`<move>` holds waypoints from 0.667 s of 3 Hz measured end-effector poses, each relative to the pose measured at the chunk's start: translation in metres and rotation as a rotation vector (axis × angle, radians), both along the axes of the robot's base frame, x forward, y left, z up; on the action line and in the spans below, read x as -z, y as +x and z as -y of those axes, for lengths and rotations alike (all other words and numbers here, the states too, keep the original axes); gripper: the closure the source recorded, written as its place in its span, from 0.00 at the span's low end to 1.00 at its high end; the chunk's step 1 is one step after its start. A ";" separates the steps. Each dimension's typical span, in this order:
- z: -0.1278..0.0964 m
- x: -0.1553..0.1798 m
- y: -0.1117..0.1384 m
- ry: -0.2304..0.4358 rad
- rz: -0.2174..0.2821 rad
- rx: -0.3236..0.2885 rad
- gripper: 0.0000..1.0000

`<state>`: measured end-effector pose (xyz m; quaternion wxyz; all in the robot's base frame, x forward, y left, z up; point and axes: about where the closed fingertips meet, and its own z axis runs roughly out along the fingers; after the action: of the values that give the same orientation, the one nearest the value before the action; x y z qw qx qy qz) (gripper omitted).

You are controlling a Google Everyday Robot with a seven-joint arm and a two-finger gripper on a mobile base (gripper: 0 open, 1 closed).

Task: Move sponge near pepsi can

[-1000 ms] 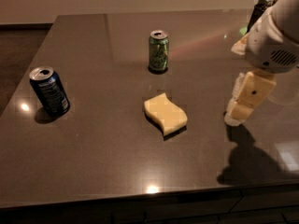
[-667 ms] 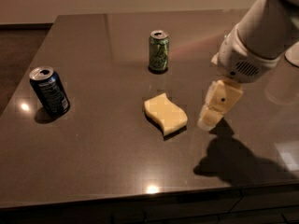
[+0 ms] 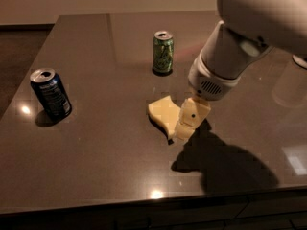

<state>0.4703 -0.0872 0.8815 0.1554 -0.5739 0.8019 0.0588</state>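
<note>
Claw: the gripper [image 3: 186,128] is seen low over the dark polished table [image 3: 96,166], hung from a bulky white arm [image 3: 249,28] that enters from the upper right. Its fingers are wide apart.

Sponge: the pale yellow, thick foam sponge with wavy edges [image 3: 163,113] is found directly at the claw, lying flat. Its right-hand part is covered by the claw, so contact cannot be confirmed.

Pepsi can: the dark blue drink can with a silver top [image 3: 51,95] stands upright well off to the claw's left, near the table's left edge.

Other can: a green drink can with a silver top [image 3: 163,52] stands upright beyond the claw, slightly to its left, clear of the sponge.

Step in hand: the grasp is judged to be under way; the carry leftward is not yet done.

Handling: the sponge is expected to be very light, soft and compressible, with no breakage risk. On the glossy top it may be pushed along rather than pinched.

Where to hold: a pinch across the narrow waist, with the foam squeezed firmly, is judged best.
</note>
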 end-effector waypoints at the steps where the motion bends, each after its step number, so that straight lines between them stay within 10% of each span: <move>1: -0.020 0.021 0.000 -0.011 -0.030 -0.013 0.00; 2: -0.033 0.037 0.000 -0.024 -0.054 -0.022 0.00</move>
<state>0.4700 -0.0538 0.8448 0.1260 -0.5826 0.8002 0.0663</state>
